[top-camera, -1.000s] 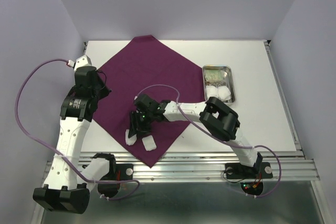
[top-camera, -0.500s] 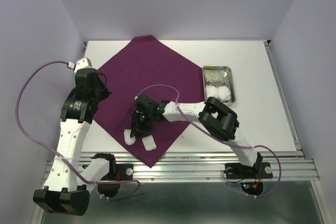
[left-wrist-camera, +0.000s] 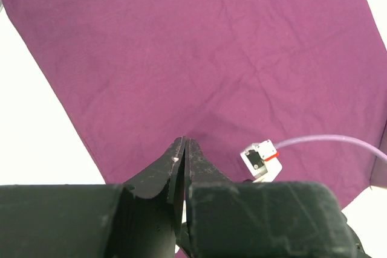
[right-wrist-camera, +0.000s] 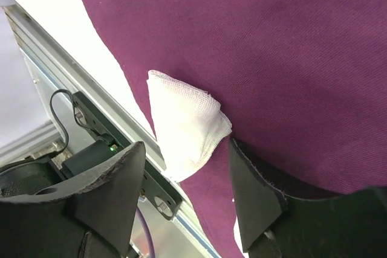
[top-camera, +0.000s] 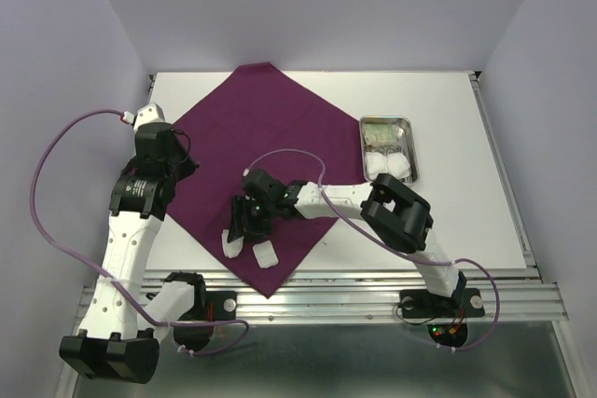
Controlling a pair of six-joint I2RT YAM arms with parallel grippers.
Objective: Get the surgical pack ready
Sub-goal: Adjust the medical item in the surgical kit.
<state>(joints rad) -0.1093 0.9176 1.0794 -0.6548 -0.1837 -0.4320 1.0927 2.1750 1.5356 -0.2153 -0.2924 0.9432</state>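
The surgical pack lies on the white table, with lilac walls around. The left gripper is closed and empty, and the right gripper is open over a gauze pad.

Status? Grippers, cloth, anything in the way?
Left gripper shut, empty. Right gripper open over small white gauze pad. Large maroon fabric cloth spread flat. Second gauze pad on its near corner.
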